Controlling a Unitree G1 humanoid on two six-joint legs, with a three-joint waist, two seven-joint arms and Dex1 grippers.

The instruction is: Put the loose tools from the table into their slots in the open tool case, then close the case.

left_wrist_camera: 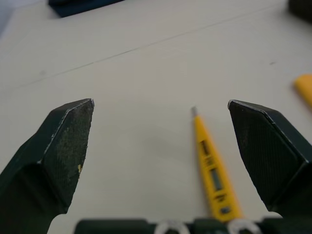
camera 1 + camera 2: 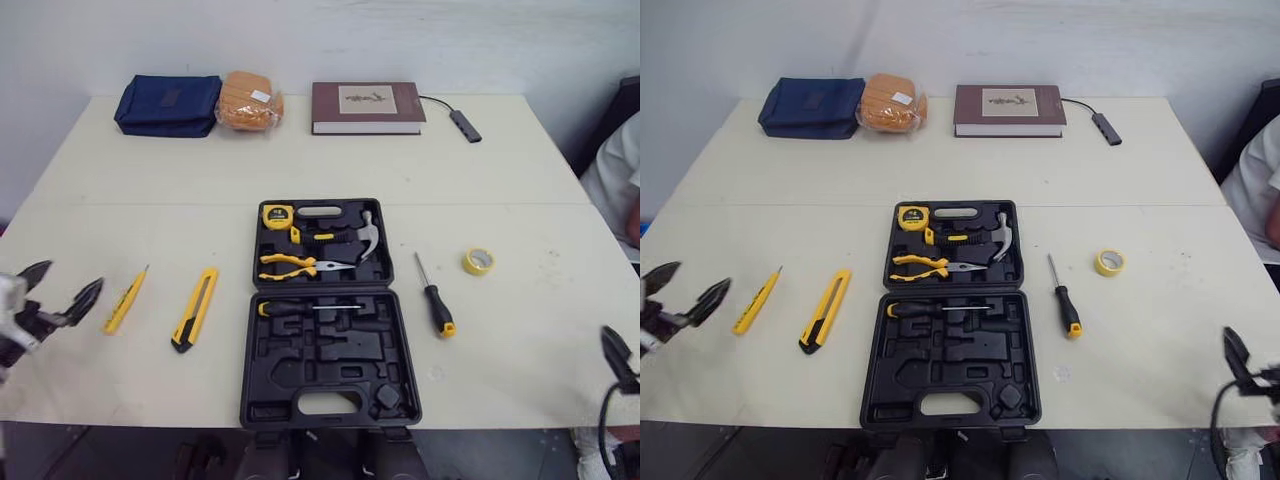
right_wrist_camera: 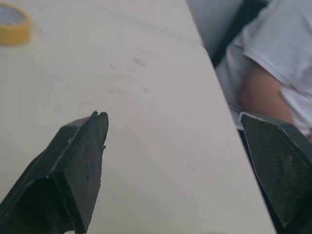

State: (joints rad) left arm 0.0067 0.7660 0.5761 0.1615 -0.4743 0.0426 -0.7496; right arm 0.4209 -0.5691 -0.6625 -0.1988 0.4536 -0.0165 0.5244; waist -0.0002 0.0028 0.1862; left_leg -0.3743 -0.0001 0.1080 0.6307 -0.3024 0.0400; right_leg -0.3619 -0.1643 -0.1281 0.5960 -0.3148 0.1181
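Observation:
The black tool case (image 2: 328, 395) lies open at the middle of the table, with a tape measure, pliers, a hammer and a screwdriver in its slots. Left of it lie a yellow utility knife (image 2: 195, 309) and a yellow tester pen (image 2: 125, 301) (image 1: 213, 175). A black-and-yellow screwdriver (image 2: 436, 300) lies to the case's right. My left gripper (image 2: 62, 284) hovers open at the table's left edge, close to the tester pen, holding nothing. My right gripper (image 3: 183, 146) stands open near the table's right front corner, empty.
A yellow tape roll (image 2: 479, 261) lies right of the screwdriver. At the back stand a navy pouch (image 2: 167, 104), an orange bundle (image 2: 250, 101), a brown book (image 2: 366, 107) and a cabled adapter (image 2: 464, 124). A person in white (image 2: 615, 180) sits at the right edge.

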